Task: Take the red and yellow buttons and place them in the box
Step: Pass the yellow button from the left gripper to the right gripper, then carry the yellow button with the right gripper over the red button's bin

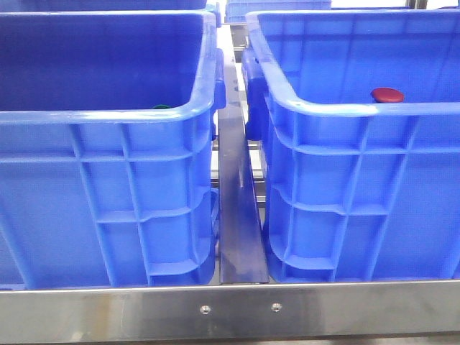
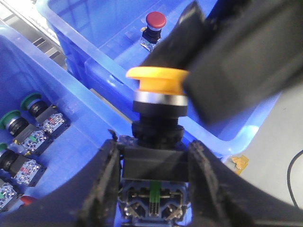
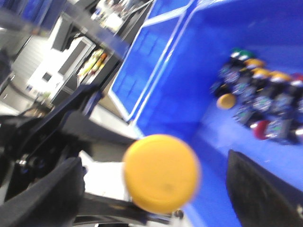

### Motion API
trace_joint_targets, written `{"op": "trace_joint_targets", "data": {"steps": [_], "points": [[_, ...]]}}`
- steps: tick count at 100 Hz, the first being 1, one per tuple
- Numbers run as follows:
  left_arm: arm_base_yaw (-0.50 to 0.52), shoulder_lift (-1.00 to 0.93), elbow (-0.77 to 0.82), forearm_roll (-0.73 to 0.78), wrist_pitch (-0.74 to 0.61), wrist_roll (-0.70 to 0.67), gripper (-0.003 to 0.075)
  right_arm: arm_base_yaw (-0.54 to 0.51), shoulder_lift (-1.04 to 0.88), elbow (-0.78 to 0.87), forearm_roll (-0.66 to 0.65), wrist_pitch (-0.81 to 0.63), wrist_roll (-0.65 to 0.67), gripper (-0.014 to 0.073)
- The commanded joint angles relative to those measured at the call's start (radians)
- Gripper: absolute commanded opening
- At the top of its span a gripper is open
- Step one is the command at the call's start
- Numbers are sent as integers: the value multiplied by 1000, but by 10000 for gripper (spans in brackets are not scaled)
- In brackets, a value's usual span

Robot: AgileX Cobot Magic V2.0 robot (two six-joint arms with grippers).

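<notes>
Up front, two blue crates fill the front view: the left crate [image 1: 108, 165] shows a green cap [image 1: 161, 107] at its rim, the right box [image 1: 359, 180] holds one red button [image 1: 387, 95]. Left gripper [image 2: 154, 189] clamps one yellow button [image 2: 158, 78] by its body – right gripper [image 3: 151, 198] fingers sit apart around the cap.

Left gripper [image 2: 154, 163]: fingers closed on the black body of the yellow button [image 2: 158, 78], cap pointing away from the wrist. Right gripper [image 3: 161, 189]: fingers spread wide either side of the yellow cap, not touching it. Neither arm appears in the front view.
</notes>
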Motion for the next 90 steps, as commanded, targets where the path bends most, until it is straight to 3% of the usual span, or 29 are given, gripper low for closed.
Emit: {"op": "trace_joint_targets", "data": {"steps": [1,27,33,40,47,59,67,74,90], "points": [[-6,-19,-29,-7,-72,2,-19,20,-23,-38,83,28,-33,603],[-6,-19,-32,-7,-71,2,-17,21,-23,-39,85,8,-35,245],[-6,-19,-33,-7,-71,2,1,21,-23,-39,85,10,-35,232],[-6,-19,-33,-7,-71,2,73,21,-23,-39,85,10,-39,232],[-6,-19,-33,-7,-69,2,198,21,-23,-39,84,6,-43,232],[-6,-19,-33,-7,-64,2,489,21,-23,-39,84,-7,-71,232],[-6,-19,-33,8,-64,2,606,17,-24,-39,84,-25,-88,232],[-6,-19,-33,23,-64,2,643,5,-25,-39,84,-48,-108,232],[6,-19,-33,58,-64,-38,643,-63,-29,-39,84,-85,-148,232]]}}
